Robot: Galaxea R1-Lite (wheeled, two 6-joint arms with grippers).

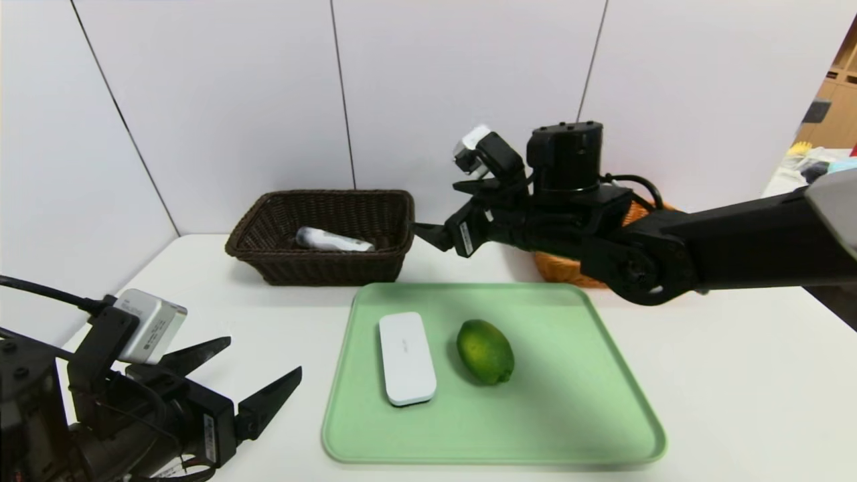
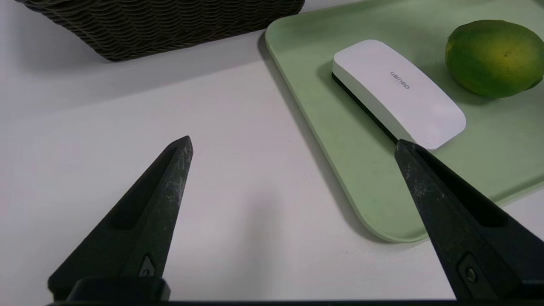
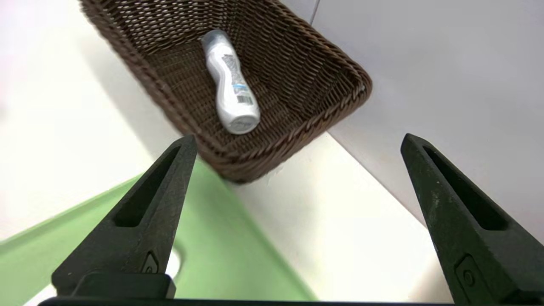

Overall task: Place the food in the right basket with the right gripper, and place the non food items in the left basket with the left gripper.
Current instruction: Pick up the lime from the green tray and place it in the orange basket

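Note:
The food, a glossy green lime, lies on a green tray next to a flat white case. A white bottle lies inside the dark brown left basket. The orange right basket is mostly hidden behind my right arm. My right gripper hangs open and empty above the table beyond the tray's far edge, pointing toward the dark basket. My left gripper is open and empty, low at the tray's near left corner.
White wall panels stand close behind both baskets. Bare white table lies to the right of the tray and between the tray and my left arm. Clutter shows at the far right edge.

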